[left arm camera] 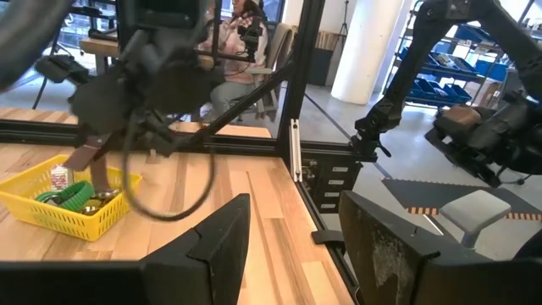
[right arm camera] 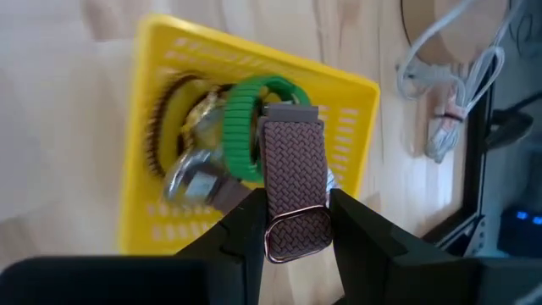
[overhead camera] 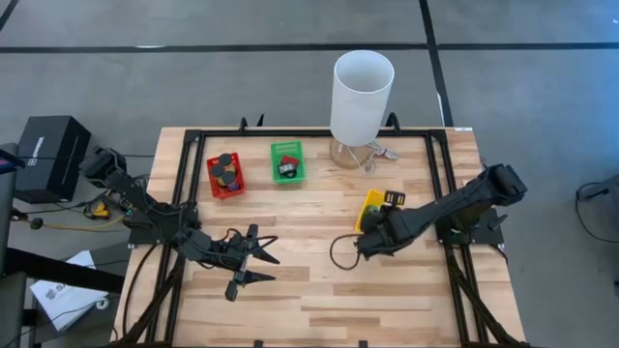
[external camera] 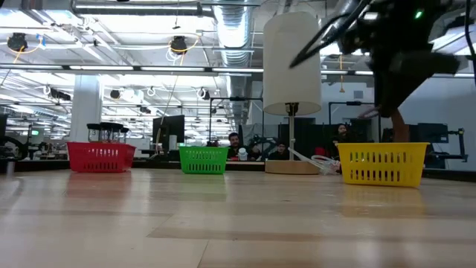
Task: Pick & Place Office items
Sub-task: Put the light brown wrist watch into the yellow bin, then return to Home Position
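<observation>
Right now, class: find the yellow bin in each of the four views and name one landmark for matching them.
High view: yellow bin, right of centre, partly under the right arm.
Low view: at right.
Left wrist view: at the left edge.
Right wrist view: centre.
Shared landmark: the watch strap above the bin.

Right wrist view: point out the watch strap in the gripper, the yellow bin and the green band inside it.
watch strap [right arm camera: 292, 182]: right wrist view, on its woven brown band.
yellow bin [right arm camera: 148, 119]: right wrist view, on its side wall.
green band [right arm camera: 241, 127]: right wrist view, on its ribbed curve.
</observation>
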{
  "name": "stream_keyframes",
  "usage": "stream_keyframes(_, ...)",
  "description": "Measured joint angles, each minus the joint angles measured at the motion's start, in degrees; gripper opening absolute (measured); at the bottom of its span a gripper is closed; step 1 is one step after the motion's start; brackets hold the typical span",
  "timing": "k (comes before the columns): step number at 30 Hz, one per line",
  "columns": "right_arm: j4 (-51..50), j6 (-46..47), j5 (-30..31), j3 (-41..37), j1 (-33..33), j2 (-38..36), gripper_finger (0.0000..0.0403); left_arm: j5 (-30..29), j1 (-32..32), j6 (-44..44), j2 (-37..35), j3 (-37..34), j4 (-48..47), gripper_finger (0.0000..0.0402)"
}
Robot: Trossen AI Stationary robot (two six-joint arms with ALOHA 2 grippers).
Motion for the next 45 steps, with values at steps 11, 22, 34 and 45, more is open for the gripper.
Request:
stream_keyframes(11,4.89,-0.89,-0.04,-2.36,-6.68,0.0,0.0103,0.01,-0.02,0.0,-0.01,0.0,0.02,0.0176)
stream_keyframes(22,5.16,-0.42,-6.02,-2.36,-10.34,0.0,0.0103,0.01,-0.02,-0.44,-0.01,0.0,0.02,0.0176)
stream_keyframes(34,5.55,0.67,-6.68,-2.36,-12.03,0.0,0.0151,0.01,-0.02,-0.44,0.0,0.0,0.02,0.0176)
stream_keyframes(45,7.16,0.58,-6.51,-2.34,-12.76,0.0,0.024,0.0,-0.02,-0.43,0.0,0.0,0.02,0.0176)
